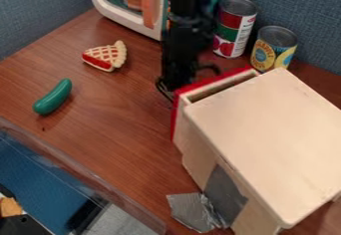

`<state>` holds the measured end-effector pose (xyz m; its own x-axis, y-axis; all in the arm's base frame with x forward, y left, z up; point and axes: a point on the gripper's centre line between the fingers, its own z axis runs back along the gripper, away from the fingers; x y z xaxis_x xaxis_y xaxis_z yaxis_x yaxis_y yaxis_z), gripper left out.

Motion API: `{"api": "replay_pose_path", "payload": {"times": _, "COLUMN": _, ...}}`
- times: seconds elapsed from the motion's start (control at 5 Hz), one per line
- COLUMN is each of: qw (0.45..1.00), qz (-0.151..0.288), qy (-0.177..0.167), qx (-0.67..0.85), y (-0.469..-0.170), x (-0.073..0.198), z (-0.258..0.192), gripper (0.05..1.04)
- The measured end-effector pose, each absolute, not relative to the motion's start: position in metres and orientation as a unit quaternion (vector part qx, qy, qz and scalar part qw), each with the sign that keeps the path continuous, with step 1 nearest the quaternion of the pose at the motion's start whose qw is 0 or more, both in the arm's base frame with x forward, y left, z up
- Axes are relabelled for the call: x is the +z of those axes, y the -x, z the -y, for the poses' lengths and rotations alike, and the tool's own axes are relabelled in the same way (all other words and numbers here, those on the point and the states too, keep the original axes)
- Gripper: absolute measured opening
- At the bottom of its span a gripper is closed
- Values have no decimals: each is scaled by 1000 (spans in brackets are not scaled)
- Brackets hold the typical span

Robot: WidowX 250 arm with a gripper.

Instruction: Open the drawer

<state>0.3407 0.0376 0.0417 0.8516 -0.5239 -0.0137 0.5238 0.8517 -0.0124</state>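
The black gripper (pixel 172 86) hangs upright just beyond the red front of the drawer, near its upper left corner. Whether it touches the drawer cannot be told. The drawer (pixel 212 81) juts a little way out of the pale wooden box (pixel 269 129), so a narrow strip of its inside shows between the red front and the box top. The outer face of the drawer front is mostly turned away, and its black handle shows in part on either side of the gripper.
A green toy vegetable (pixel 53 97) and a toy pie slice (pixel 106 56) lie on the brown table (pixel 113 129) to the left. Two cans (pixel 234 27) (pixel 273 48) stand behind the box. A white toy appliance (pixel 126 17) is behind the arm. Silver tape (pixel 194 211) sticks to the box's lower side.
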Motion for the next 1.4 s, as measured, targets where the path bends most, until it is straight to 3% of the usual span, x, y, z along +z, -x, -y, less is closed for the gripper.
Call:
{"api": "replay_pose_path", "payload": {"times": 0.6, "qw": 970, "qz": -42, "qy": 18, "qx": -237, "y": -350, "x": 44, "z": -80, "gripper": 150}}
{"api": "replay_pose_path", "payload": {"times": 0.8, "qw": 970, "qz": -46, "qy": 22, "qx": -238, "y": -348, "x": 45, "z": -81, "gripper": 190}}
{"api": "replay_pose_path", "payload": {"times": 1.0, "qw": 963, "qz": -59, "qy": 29, "qx": -261, "y": -345, "x": 50, "z": -82, "gripper": 427}}
{"api": "replay_pose_path", "payload": {"times": 1.2, "qw": 955, "qz": -39, "qy": 35, "qx": -293, "y": -342, "x": 78, "z": -78, "gripper": 737}}
{"api": "replay_pose_path", "payload": {"times": 1.4, "qw": 944, "qz": -12, "qy": 27, "qx": -330, "y": -332, "x": 121, "z": -87, "gripper": 984}}
